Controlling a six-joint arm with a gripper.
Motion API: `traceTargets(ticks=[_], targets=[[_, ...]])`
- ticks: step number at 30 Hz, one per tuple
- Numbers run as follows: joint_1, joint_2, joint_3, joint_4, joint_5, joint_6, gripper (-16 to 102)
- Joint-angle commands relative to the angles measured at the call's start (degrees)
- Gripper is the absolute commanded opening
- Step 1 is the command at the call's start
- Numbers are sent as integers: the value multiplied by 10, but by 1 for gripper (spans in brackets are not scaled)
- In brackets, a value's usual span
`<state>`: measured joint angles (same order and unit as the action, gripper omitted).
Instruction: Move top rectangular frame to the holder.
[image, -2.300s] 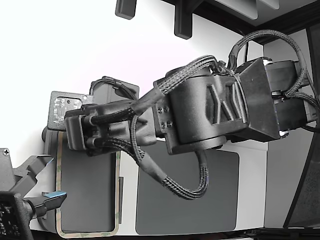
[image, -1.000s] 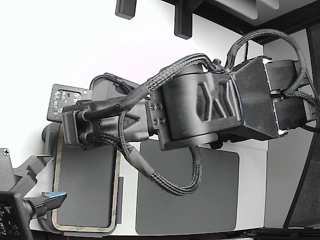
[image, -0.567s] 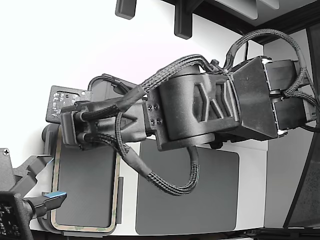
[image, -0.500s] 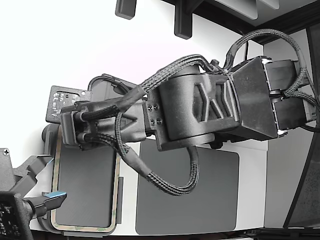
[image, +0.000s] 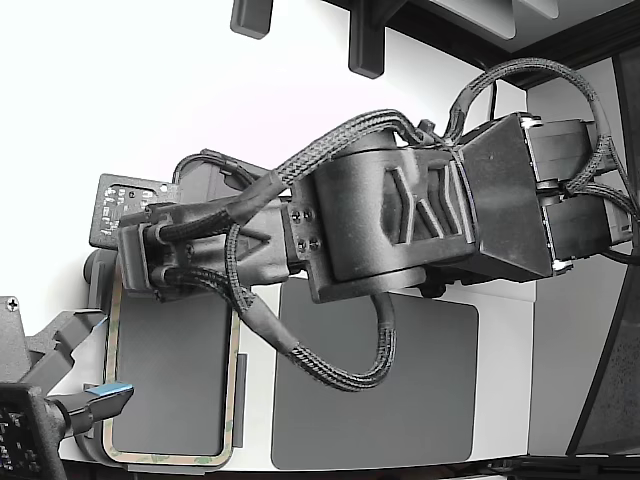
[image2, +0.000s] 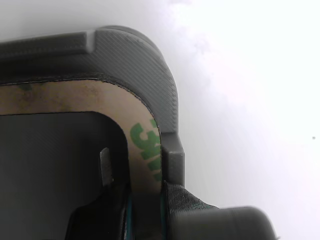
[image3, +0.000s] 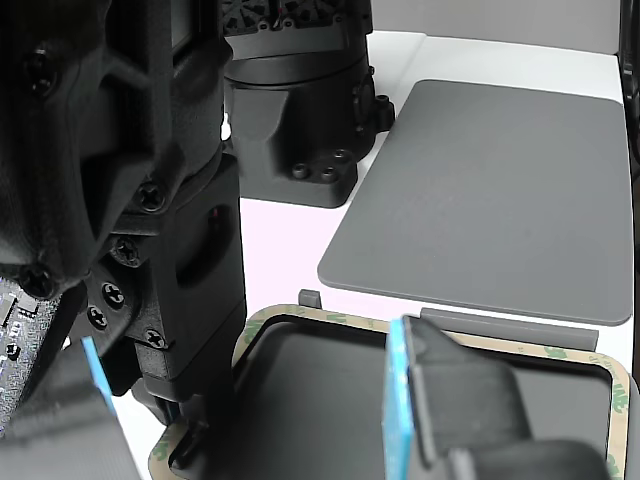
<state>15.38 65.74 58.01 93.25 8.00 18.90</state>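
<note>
The top rectangular frame (image2: 75, 97) is a beige band with green lettering, lying inside the rim of the grey holder (image2: 150, 60). My gripper (image2: 145, 212) is shut across the band near one corner, a teal-padded finger on each side. In the exterior view the frame (image: 170, 460) lies at the lower left, and my wrist hides its upper end and the fingers. The other view shows the frame (image3: 440, 335) with holder tabs (image3: 510, 322) along its far edge, and my gripper (image3: 185, 445) low at its near corner.
A large dark grey mat (image: 375, 385) lies just to the exterior view's right of the holder. A second gripper with blue pads (image: 100, 398) sits at the lower left, beside the frame. A black arm base (image3: 300, 110) stands behind.
My arm has moved toward the exterior view's left and a little up. The frame has shifted with it and now sits slightly higher and further left than 2.3 s ago.
</note>
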Motion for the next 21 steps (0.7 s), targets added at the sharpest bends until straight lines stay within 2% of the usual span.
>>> traceTargets(ticks=[1,21], targets=[[-8,11,-17,4,2,-3,-10],[-4,-1,-33,4,4,-17,-10]])
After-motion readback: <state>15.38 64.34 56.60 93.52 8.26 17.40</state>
